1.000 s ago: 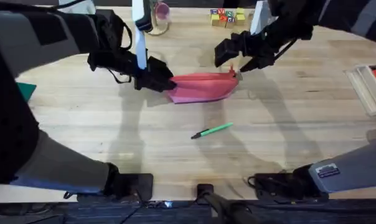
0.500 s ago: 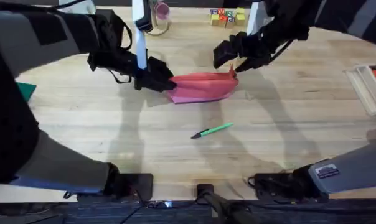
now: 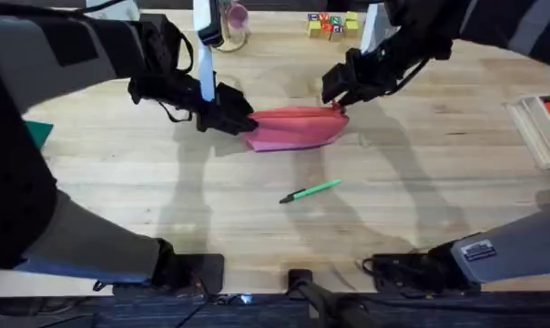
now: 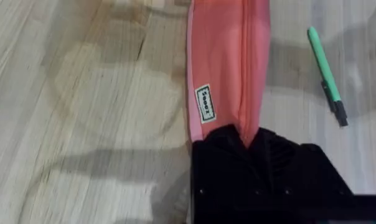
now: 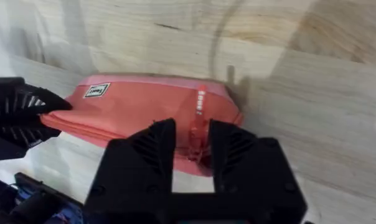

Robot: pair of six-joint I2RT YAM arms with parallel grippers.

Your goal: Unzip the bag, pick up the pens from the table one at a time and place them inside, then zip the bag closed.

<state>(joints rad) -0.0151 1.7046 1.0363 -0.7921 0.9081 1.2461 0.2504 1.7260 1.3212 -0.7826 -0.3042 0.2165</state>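
One pen (image 3: 310, 191) lies on the desk (image 3: 257, 237) near centre, bare wood all around it. Beyond it lies one bag (image 3: 298, 127). The left tool (image 3: 239, 122) is clenched on the bag's left end; the right tool (image 3: 341, 102) is closing around the zipper pull at the right end.

Both hands (image 3: 241, 123) (image 3: 340, 97) at bag (image 3: 298, 128) ends
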